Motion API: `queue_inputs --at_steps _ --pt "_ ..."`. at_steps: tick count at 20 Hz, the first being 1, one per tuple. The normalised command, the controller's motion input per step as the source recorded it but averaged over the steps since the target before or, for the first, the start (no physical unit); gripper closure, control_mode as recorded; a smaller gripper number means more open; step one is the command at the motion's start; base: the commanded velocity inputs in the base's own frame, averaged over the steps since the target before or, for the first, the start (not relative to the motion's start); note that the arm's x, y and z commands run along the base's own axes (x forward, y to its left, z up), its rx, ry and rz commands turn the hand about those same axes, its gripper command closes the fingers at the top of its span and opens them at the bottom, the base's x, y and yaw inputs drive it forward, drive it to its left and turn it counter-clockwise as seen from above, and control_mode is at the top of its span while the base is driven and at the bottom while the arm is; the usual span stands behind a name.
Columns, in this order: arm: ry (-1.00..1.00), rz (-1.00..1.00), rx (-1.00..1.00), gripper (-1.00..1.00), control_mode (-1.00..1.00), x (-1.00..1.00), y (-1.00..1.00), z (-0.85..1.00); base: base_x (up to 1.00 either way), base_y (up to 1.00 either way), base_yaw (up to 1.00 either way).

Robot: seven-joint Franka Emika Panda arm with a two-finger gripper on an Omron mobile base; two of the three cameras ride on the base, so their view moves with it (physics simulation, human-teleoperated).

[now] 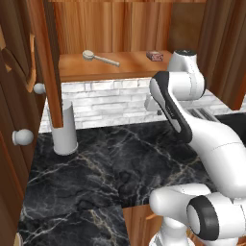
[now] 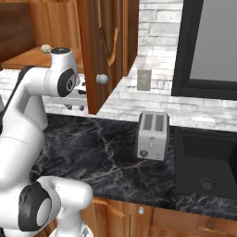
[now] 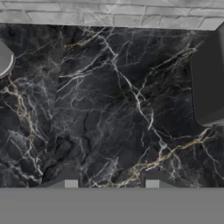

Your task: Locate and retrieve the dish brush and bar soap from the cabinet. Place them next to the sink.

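A: Where's the dish brush [image 1: 99,58]?
B: On the cabinet [image 1: 115,29] shelf, left-centre, round head to the left, handle pointing right. Its head also peeks over the arm in the right base view [image 2: 46,47].

A: Bar soap [image 1: 154,55]?
B: Same shelf, further right, well apart from the brush. Both lie flat, nothing touching them.

A: Cabinet doors?
B: Open, pale knobs [image 1: 23,137] facing out.

A: Sink [image 2: 208,162]?
B: Dark basin set in the black marble counter [image 1: 101,163], right of the silver toaster [image 2: 152,135].

A: Gripper [image 3: 111,183]?
B: Below the shelf, over bare counter w/ brick backsplash [image 1: 110,103] beyond. Fingers [image 3: 70,183] spread apart, nothing between them. The toaster's side shows at the right edge of the hand view.

A: Anything else?
B: White cylinder [image 1: 64,129] at the back left of the counter, outlet [image 2: 143,79] on the wall.
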Motion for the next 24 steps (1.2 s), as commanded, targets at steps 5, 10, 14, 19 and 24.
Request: queue_inputs --at_steps 5,10,14,19,24 --pt "0.0 0.0 0.0 -1.0 -1.0 -0.06 0.03 0.0 0.0 0.0 0.0" --pt "-0.05 0.03 0.0 -1.0 -1.0 -0.13 0.26 0.14 0.0 0.0 0.0" --pt "-0.1 0.06 0.0 -1.0 -1.0 -0.05 0.36 0.35 0.0 0.0 0.0" --pt "-0.15 0.1 0.0 -1.0 -1.0 0.0 0.28 0.47 0.0 0.0 0.0" --pt "-0.14 0.15 0.02 -1.0 -1.0 0.0 0.18 0.43 0.0 0.0 0.0"
